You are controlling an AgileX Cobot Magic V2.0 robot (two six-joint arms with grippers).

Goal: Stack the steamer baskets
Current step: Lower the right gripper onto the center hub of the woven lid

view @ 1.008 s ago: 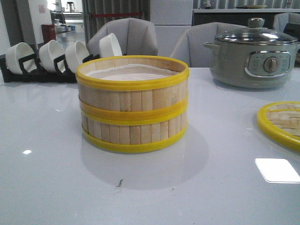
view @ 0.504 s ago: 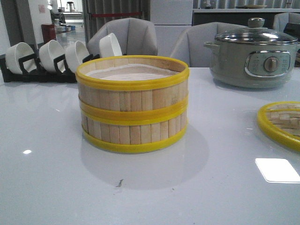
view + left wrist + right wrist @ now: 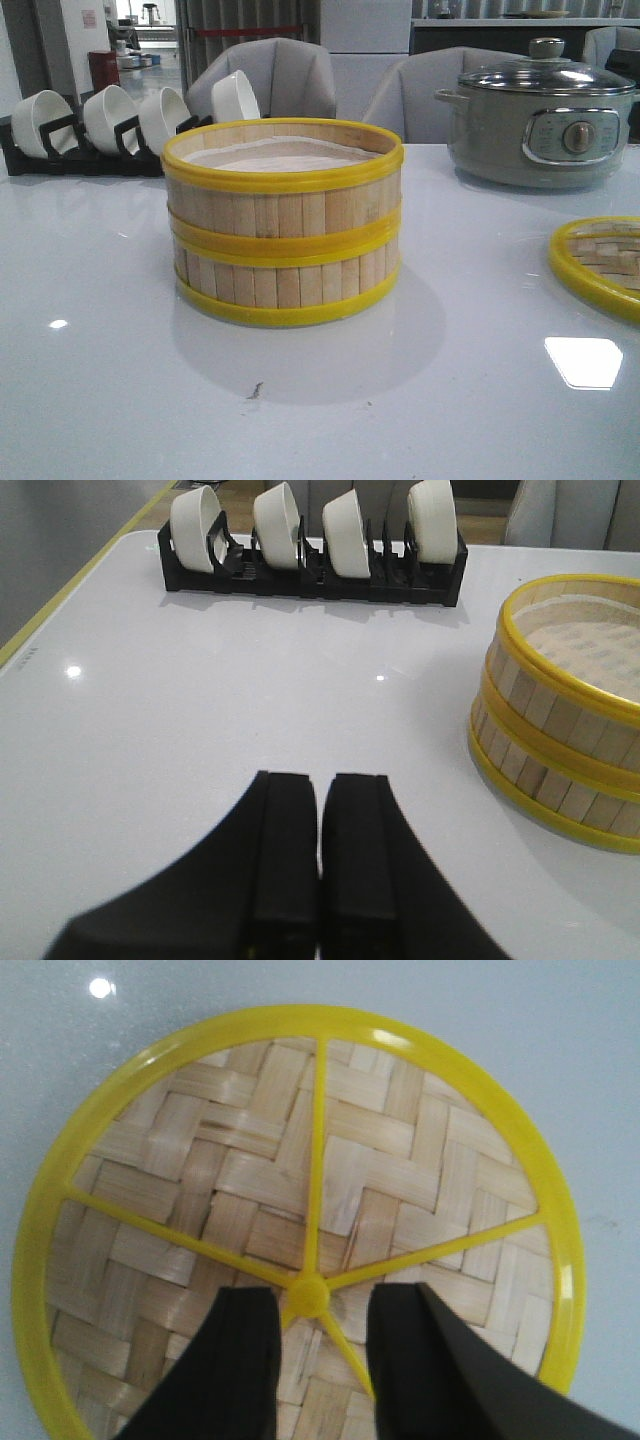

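Because the steamer baskets (image 3: 283,222), stacked at frame centre, look light, stiff and a little slippery, the yellow rim seems the best hold. The left gripper (image 3: 320,855) is closed on nothing; the right gripper (image 3: 318,1345) hangs open above the woven lid (image 3: 300,1160).

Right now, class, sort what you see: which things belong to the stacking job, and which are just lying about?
Belongs to the job:
upper steamer basket
lower steamer basket, beneath it

Lying about:
woven lid
grey electric pot
rack of white bowls

Left gripper (image 3: 320,865): black fingers pressed together, no gap between the pads, nothing held. Right gripper (image 3: 320,1365): black fingers parted, pointed straight down, nothing between them. Neither arm seen from the front.
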